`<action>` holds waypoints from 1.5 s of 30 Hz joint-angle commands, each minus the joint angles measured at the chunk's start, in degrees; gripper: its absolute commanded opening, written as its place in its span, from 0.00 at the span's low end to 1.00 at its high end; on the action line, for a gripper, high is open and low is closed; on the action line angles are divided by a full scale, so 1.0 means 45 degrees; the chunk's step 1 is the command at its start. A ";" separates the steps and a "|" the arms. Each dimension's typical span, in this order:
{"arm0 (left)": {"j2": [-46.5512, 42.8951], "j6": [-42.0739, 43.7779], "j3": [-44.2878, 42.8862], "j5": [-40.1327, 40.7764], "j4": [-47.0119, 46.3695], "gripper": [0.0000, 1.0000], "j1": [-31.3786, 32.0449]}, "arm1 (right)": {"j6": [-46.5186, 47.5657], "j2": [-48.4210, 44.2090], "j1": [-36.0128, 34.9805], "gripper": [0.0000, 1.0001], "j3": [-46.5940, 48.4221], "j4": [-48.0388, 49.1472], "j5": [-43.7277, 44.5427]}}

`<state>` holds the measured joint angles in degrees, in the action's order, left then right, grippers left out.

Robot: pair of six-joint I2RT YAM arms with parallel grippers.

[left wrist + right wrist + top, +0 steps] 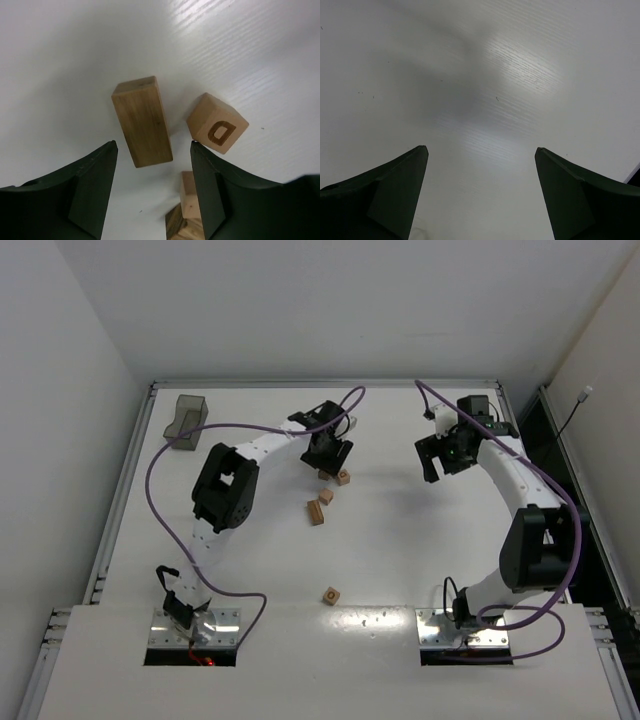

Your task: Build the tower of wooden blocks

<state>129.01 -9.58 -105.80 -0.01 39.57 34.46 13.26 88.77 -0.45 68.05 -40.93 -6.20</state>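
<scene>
My left gripper point(328, 453) is open and empty, hovering low over a group of wood blocks at the table's far middle. In the left wrist view a tan brick point(142, 121) lies flat just ahead of the gap between my fingertips point(153, 143). A cube marked "D" point(217, 129) sits right beside my right fingertip point(200, 152). Two more blocks point(190, 207) lie close together nearer the camera. From above I see the cube point(344, 477), a block point(326, 496) and a brick point(317, 512). A lone cube point(331, 595) sits near the front. No upright tower shows. My right gripper point(440, 455) is open and empty over bare table point(480, 150).
A translucent dark-grey bin point(187, 422) stands at the far left corner. Purple cables loop along both arms. The raised table rim point(320, 383) runs along the back and sides.
</scene>
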 commanded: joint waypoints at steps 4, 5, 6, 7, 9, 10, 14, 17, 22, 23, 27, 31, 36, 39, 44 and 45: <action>0.0607 -0.0505 -0.0981 0.0043 -0.0395 0.47 -0.0058 | -0.0231 -0.0352 0.0080 0.85 0.0014 0.0286 -0.0107; 0.0608 -0.0507 -0.0981 -0.0075 -0.0395 0.42 -0.0060 | -0.0231 -0.0352 0.0080 0.85 0.0014 0.0286 -0.0223; 0.0608 -0.0507 -0.0865 -0.0443 -0.0395 0.29 -0.0214 | -0.0231 -0.0352 0.0080 0.85 0.0014 0.0170 -0.0341; 0.0608 -0.0372 -0.0864 -0.0737 -0.0395 0.20 -0.0216 | -0.0231 -0.0352 0.0080 0.85 0.0014 0.0169 -0.0458; 0.0396 -0.0001 -0.0282 -0.1205 -0.0395 0.04 -0.0488 | 0.0118 -0.0217 0.0080 0.85 0.0286 0.0052 -0.1176; 0.0161 0.0117 0.0070 -0.1441 -0.0569 0.02 -0.0489 | 0.0275 -0.0215 0.0080 0.85 0.0442 -0.0122 -0.1549; -0.1731 0.0741 0.2665 -0.4343 -0.1993 0.00 -0.1035 | 0.1134 -0.0098 0.0080 0.85 0.0600 -0.0261 -0.3949; -0.4015 0.0880 0.5515 -0.9204 -0.4684 0.00 -0.1874 | 0.2012 0.0018 0.0080 0.85 0.0737 -0.0261 -0.6507; -0.5601 0.1227 0.6854 -1.3678 -0.6101 0.00 -0.2306 | 0.3575 0.0292 -0.0037 0.85 0.1614 -0.1079 -1.0670; -0.5603 0.1425 0.6677 -1.3998 -0.5770 0.00 -0.2306 | 0.3810 0.0428 -0.0172 0.85 0.1790 -0.1468 -1.1409; -0.5719 0.1737 0.6286 -1.5115 -0.5145 0.00 -0.2190 | 0.6010 0.1149 -0.0428 0.85 0.3526 -0.3770 -1.2703; -0.6013 0.1739 0.5992 -1.5251 -0.5141 0.00 -0.1760 | 0.7696 0.2400 -0.0837 0.85 0.4817 -0.6467 -1.4009; -0.6267 0.1604 0.5855 -1.5095 -0.5451 0.00 -0.1389 | 0.8207 0.2442 -0.1832 0.85 0.4936 -0.7175 -1.3664; -0.6267 0.1234 0.5739 -1.5095 -0.5998 0.00 -0.1154 | 0.8343 0.2441 -0.2438 0.85 0.4683 -0.7310 -1.3527; -0.6267 0.0765 0.5485 -1.4959 -0.6371 0.00 -0.0920 | 0.8343 0.2324 -0.2848 0.85 0.4682 -0.7311 -1.3525; -0.6267 0.0589 0.5483 -1.4959 -0.6546 0.00 -0.0919 | 0.8343 0.2324 -0.2850 0.85 0.4682 -0.7311 -1.3525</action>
<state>103.79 -5.74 -78.28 -64.99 15.00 29.67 47.77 100.57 -12.97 88.68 -73.19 -63.57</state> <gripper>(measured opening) 0.277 0.851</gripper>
